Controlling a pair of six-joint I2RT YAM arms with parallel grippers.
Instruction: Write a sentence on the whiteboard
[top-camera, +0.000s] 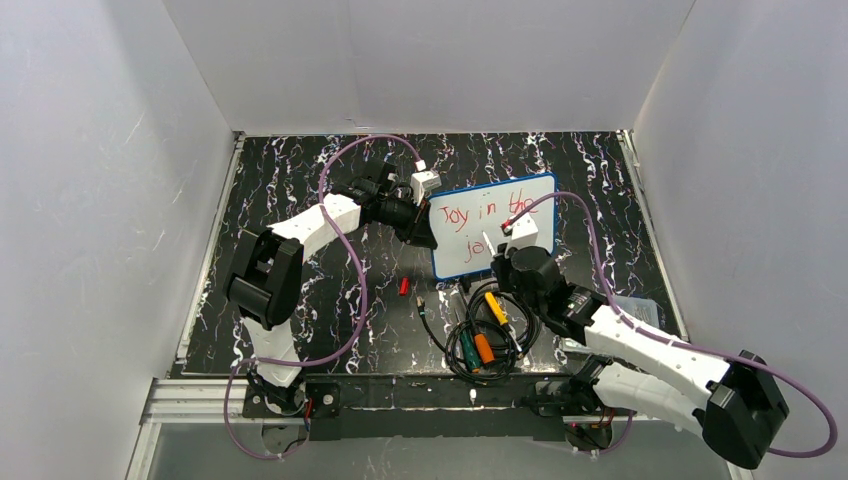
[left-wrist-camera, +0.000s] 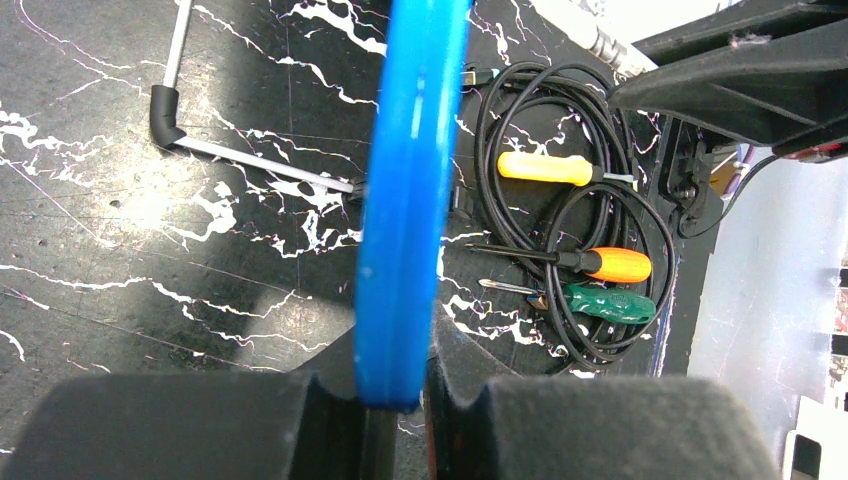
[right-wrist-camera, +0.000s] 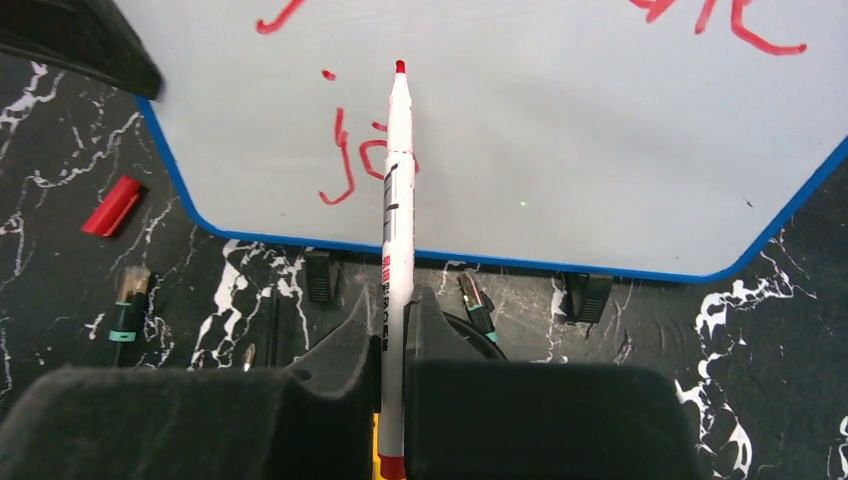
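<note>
The whiteboard (top-camera: 482, 236), white with a blue rim, stands tilted at the table's middle. The sentence (top-camera: 487, 212) in red reads "Joy in the", with "jo" begun on a second line (right-wrist-camera: 352, 165). My left gripper (top-camera: 428, 228) is shut on the board's left edge; in the left wrist view its blue rim (left-wrist-camera: 405, 200) sits between my jaws (left-wrist-camera: 395, 400). My right gripper (right-wrist-camera: 395, 320) is shut on a white marker (right-wrist-camera: 397, 200). Its red tip is at the board face just up and right of "jo"; contact cannot be told.
A red marker cap (top-camera: 404, 286) lies on the black marbled table left of the board. Yellow (top-camera: 495, 308), orange (top-camera: 484, 348) and green (top-camera: 467, 350) screwdrivers lie in a black cable coil (top-camera: 455, 350) in front. The board's metal stand is behind it. White walls enclose the table.
</note>
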